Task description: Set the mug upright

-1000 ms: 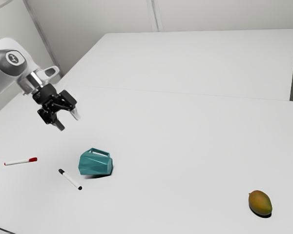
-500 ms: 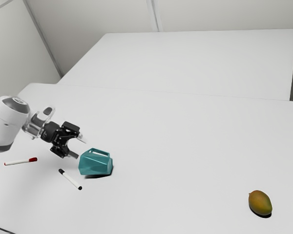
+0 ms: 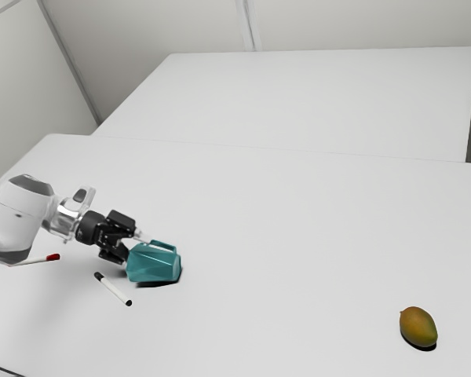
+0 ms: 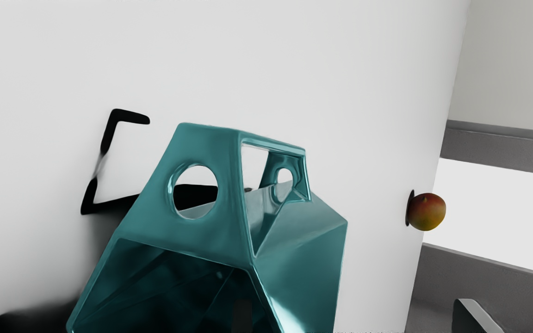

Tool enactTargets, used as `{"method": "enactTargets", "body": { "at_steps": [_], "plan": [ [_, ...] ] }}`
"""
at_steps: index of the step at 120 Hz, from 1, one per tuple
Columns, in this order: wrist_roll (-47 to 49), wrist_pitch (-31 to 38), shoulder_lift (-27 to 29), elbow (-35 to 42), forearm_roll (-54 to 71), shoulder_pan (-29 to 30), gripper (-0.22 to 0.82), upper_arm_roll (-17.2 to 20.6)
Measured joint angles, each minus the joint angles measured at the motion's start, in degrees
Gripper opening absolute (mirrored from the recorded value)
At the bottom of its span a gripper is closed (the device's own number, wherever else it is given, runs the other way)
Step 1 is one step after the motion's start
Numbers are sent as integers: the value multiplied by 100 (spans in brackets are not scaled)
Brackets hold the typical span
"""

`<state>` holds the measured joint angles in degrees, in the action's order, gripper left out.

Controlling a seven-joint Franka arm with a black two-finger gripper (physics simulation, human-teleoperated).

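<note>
A teal mug [image 3: 154,267] lies on its side on a white table [image 3: 282,236], well in from the far edge, handle up, mouth facing the gripper [image 3: 135,250]. The gripper's fingers stand wide apart, one at the mouth, the other outside the mug's wall. A black-capped marker [image 3: 113,289] lies near the mug; a red-capped marker [image 3: 39,260] is farther off, by the arm [image 3: 20,216]. A mango [image 3: 418,327] sits well apart, toward the exterior view's right.

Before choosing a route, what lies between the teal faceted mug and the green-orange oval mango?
Bare white tabletop separates mug and mango in the exterior view.
</note>
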<state>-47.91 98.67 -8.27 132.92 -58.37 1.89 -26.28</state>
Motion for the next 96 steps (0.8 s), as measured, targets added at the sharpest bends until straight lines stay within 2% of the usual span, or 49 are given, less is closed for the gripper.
{"method": "enactTargets", "body": {
  "at_steps": [8, 15, 33, 45, 68, 96],
  "plan": [
    [-138, -42, 2, -12, -3, -5, 21, 0],
    [-246, -75, 9, -33, -5, -6, 9, 0],
    [-477, -134, 69, -72, 17, -38, -7, 3],
    [-609, -150, 120, -85, 36, -79, -11, 23],
    [-777, -135, 391, -187, 117, -166, -14, 78],
    [-404, 92, 452, -1606, 2016, -463, -14, 793]
  ]
}}
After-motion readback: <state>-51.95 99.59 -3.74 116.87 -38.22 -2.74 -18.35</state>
